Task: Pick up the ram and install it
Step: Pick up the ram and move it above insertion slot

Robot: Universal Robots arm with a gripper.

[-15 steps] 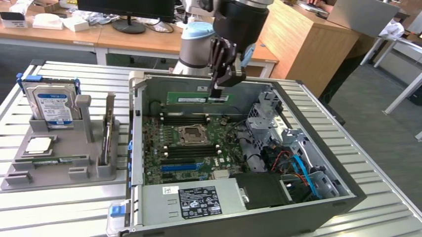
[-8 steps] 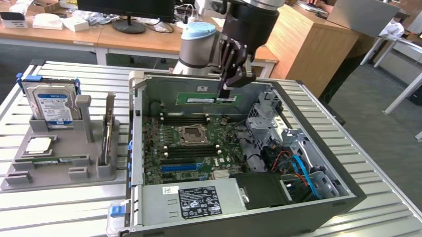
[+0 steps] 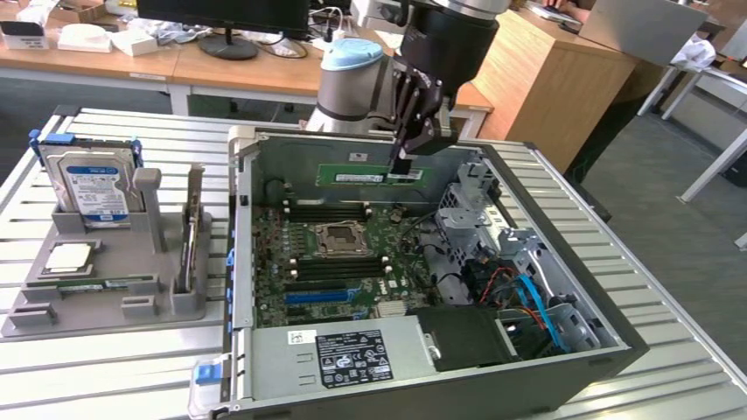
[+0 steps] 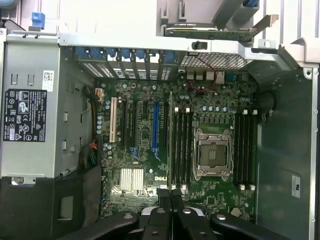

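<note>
The ram (image 3: 371, 175), a long thin green board with a pale label, hangs level in the air above the open computer case (image 3: 607, 346), over its far side. My gripper (image 3: 403, 166) is shut on the stick's end at the exterior view's right. In the wrist view the ram (image 4: 171, 140) shows edge-on as a thin line running out from my gripper (image 4: 171, 200). It lines up beside the black memory slots (image 4: 182, 145) next to the empty processor socket (image 4: 214, 155). The stick stays above the motherboard (image 3: 350, 262) and touches nothing.
On the exterior view's left, a grey holder (image 3: 164, 306) carries a blue-labelled hard drive (image 3: 94, 188) and a square silver chip (image 3: 68, 256). The case's power supply (image 3: 338, 354) sits at the near end, with drive cages and cables (image 3: 526, 289) on the right. A slatted metal table (image 3: 688, 350) lies underneath.
</note>
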